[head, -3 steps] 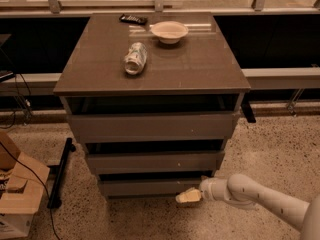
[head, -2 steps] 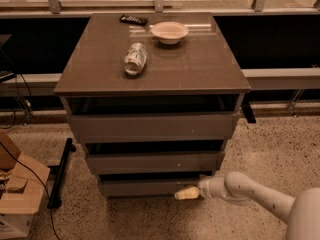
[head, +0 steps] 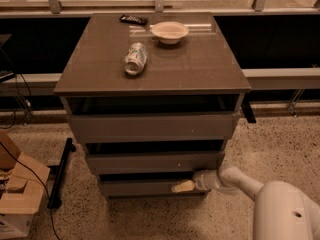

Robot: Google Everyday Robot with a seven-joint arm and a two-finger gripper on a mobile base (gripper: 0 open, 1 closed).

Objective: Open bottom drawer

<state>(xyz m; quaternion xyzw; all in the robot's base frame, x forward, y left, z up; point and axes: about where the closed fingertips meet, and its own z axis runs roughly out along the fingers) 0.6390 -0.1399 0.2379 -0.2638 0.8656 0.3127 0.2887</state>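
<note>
The grey-brown cabinet (head: 150,69) has three stacked drawers. The bottom drawer (head: 140,188) is the lowest, narrowest front, plain and handleless, with a dark gap above it. My gripper (head: 183,186) is at the right part of that front, its cream fingertips lying against the drawer's upper edge. My white arm (head: 240,181) reaches in from the lower right. The middle drawer (head: 150,162) with a small white speck sits just above the gripper.
On the cabinet top lie a tipped can (head: 135,58), a white bowl (head: 170,31) and a black snack bar. A cardboard box (head: 20,194) and a black bar (head: 60,171) stand on the speckled floor at left. A ledge runs behind.
The gripper has shifted slightly left along the bottom drawer front, and the arm's elbow has come closer to the camera. The drawer has not visibly moved.
</note>
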